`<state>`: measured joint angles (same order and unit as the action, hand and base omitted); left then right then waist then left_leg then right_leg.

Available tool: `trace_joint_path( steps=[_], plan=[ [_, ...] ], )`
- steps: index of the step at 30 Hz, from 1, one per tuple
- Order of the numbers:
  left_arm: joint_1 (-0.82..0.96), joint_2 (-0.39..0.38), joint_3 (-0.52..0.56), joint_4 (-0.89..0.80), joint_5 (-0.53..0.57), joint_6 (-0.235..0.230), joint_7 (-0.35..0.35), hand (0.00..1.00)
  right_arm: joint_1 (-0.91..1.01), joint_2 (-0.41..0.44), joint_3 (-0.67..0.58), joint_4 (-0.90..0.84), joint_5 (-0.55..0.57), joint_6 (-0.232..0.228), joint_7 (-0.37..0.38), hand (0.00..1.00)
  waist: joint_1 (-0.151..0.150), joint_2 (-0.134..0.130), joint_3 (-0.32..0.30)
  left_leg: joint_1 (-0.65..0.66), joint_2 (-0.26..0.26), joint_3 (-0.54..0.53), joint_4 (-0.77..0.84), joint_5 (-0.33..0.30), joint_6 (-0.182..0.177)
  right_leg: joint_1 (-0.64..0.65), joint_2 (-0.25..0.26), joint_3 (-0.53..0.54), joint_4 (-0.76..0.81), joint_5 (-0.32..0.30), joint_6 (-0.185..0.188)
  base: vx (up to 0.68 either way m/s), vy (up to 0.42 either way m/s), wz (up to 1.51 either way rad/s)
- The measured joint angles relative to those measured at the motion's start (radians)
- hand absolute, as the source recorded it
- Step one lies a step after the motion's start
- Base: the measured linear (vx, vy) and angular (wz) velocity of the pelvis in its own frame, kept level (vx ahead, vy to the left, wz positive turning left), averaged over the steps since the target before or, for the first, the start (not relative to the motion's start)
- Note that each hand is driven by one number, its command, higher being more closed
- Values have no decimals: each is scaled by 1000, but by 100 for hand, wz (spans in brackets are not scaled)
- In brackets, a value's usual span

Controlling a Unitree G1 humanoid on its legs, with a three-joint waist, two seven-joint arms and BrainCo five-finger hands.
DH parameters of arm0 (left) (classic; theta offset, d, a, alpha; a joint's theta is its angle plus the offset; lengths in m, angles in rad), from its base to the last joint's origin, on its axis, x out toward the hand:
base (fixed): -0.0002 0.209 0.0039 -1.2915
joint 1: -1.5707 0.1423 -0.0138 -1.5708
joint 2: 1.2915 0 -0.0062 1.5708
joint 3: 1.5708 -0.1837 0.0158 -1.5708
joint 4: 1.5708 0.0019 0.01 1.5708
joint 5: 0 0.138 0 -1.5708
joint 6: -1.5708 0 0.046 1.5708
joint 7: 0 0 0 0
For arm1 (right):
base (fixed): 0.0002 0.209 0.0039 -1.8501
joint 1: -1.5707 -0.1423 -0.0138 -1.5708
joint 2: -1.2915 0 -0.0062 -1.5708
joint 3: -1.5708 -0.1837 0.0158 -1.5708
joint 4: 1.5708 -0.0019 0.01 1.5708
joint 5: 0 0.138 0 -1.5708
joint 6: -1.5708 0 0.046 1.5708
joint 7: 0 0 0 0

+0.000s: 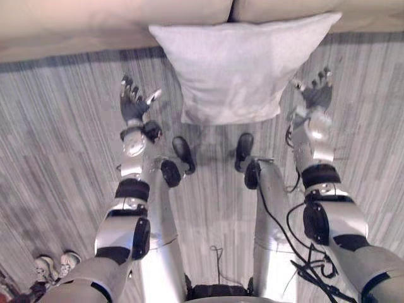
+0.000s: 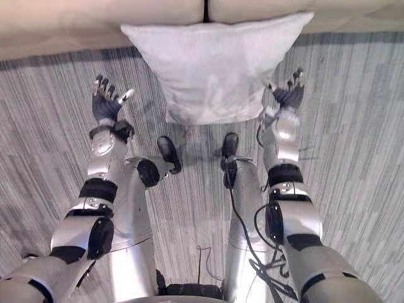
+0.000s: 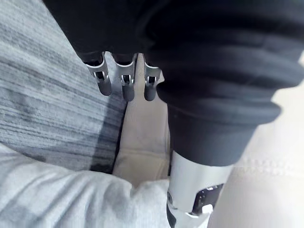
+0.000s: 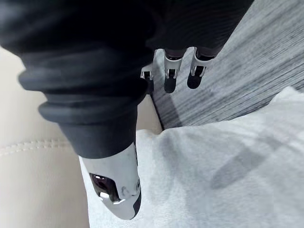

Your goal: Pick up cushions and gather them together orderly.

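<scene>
Pale cushion [image 1: 233, 69], set against the sofa [image 1: 95, 25] at the far edge of the carpet [image 1: 57, 139], is flanked by left hand [image 1: 132, 104] and right hand [image 1: 317, 95], fingers spread, presumably for a two-sided lift.

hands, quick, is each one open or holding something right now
Left hand: open, holding nothing, left of the cushion.
Right hand: open, holding nothing, by the cushion's right side.
</scene>
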<state>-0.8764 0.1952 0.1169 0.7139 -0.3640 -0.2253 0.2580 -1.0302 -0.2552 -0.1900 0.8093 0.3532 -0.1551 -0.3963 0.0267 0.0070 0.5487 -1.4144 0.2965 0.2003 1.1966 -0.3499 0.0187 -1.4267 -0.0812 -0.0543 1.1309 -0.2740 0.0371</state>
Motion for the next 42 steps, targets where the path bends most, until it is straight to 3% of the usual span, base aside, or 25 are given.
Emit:
trace_joint_path(
  steps=[4,5,11,15,22,25,28,29,30,32,34,36,39,42],
  plan=[
    [-106,-6,-72,-11,-12,-3,17,0,-105,-1,24,-1,2,-4,-45,0,0,1,0,-88,2,-10,29,0,1,-86,-3,-3,31,5,-15,-97,-5,1],
    [-136,-11,-88,-11,-21,-3,24,100,-134,1,35,-1,5,-4,-51,100,-1,1,1,-111,2,-10,34,2,3,-109,-6,-4,37,7,-18,-73,19,2],
    [-255,-23,-126,-11,-46,3,56,100,-213,28,76,-3,12,-3,-73,100,-12,4,7,-186,1,-19,79,6,10,-180,-13,-3,89,7,-20,-50,33,2],
    [-245,30,-151,-34,-57,5,72,100,-185,10,141,-55,34,-4,-73,100,-14,4,7,-187,0,-19,77,10,5,-183,-12,-2,90,8,-20,-54,33,2],
    [-96,41,-158,-248,-56,8,95,100,52,47,246,-334,37,-18,-58,100,-23,3,4,-101,7,-31,52,15,5,-90,-5,-22,58,9,-22,-21,12,1],
    [46,29,-158,-362,-54,2,97,100,220,114,277,-473,17,-31,-57,100,-26,2,0,65,7,-30,-24,22,-8,86,8,-34,-29,13,-29,0,0,0],
    [221,-24,-161,-505,-17,-36,100,100,420,161,308,-650,-38,-69,-41,100,-25,1,-19,271,-2,-11,-135,27,-17,293,10,-48,-145,23,-40,-5,-35,6],
    [299,-48,-176,-559,-11,-47,101,100,497,178,315,-703,-51,-78,-34,100,-22,0,-37,354,-6,-2,-182,29,-20,374,11,-52,-195,25,-40,54,-40,7],
    [393,-72,-202,-593,-3,-65,100,100,590,189,331,-745,-53,-89,-30,100,-17,0,-124,386,-17,2,-228,36,-32,406,10,-56,-240,29,-37,77,-37,9],
    [486,-97,-219,-640,4,-70,93,100,682,192,345,-816,-55,-95,-8,100,-15,0,-144,493,-23,13,-285,45,-46,514,11,-60,-299,34,-34,158,-22,8],
    [635,-121,-232,-700,4,-82,82,100,810,193,386,-918,-75,-109,31,100,-15,-1,-153,684,-39,33,-384,48,-52,701,10,-66,-397,38,-26,214,-11,6],
    [747,-125,-236,-739,5,-95,62,100,898,193,424,-988,-101,-123,60,100,-14,-2,-199,777,-51,44,-451,51,-57,795,10,-72,-464,42,-20,201,20,5],
    [868,-130,-238,-759,5,-109,33,100,975,191,459,-1019,-135,-151,109,100,-14,-6,-257,904,-77,52,-554,67,-75,921,7,-79,-561,50,-8,212,17,11],
    [954,-127,-254,-751,4,-112,14,100,989,175,464,-958,-151,-152,151,100,-13,-16,-322,1024,-124,57,-712,123,-75,1041,-1,-84,-708,93,0,211,3,18]
  ],
)
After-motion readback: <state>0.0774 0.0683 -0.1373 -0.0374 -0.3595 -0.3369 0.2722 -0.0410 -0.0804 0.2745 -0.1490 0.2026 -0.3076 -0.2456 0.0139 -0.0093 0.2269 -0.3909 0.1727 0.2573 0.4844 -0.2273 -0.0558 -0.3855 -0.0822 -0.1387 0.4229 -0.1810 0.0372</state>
